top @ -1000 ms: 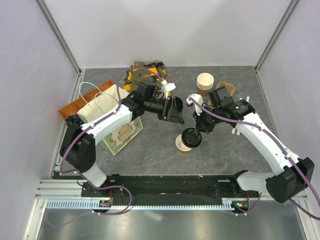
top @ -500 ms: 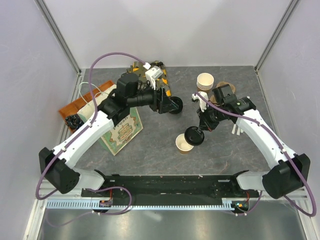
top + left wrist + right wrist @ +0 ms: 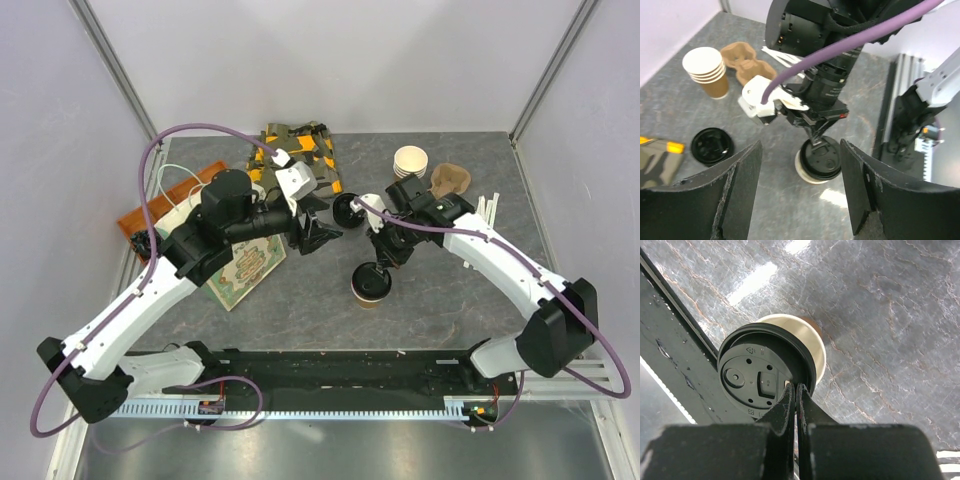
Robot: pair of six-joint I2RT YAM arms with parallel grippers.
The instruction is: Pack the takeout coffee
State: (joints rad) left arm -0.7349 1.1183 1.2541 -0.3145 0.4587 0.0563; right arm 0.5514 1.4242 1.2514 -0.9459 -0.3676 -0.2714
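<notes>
While the right pincer [image 3: 794,389] pinches the black lid [image 3: 757,376] over the takeout coffee [image 3: 371,285] on the table [image 3: 300,295], the left pincer [image 3: 319,235] gapes; it looks light, crushable, best held gently mid-wall.

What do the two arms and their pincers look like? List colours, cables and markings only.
The left arm and right arm have white shell links joined by black cylindrical joints. A purple cable loops along each. The left pincer has broad black fingers with rough edges; the right pincer has broad black ones too. No markings are legible.
</notes>
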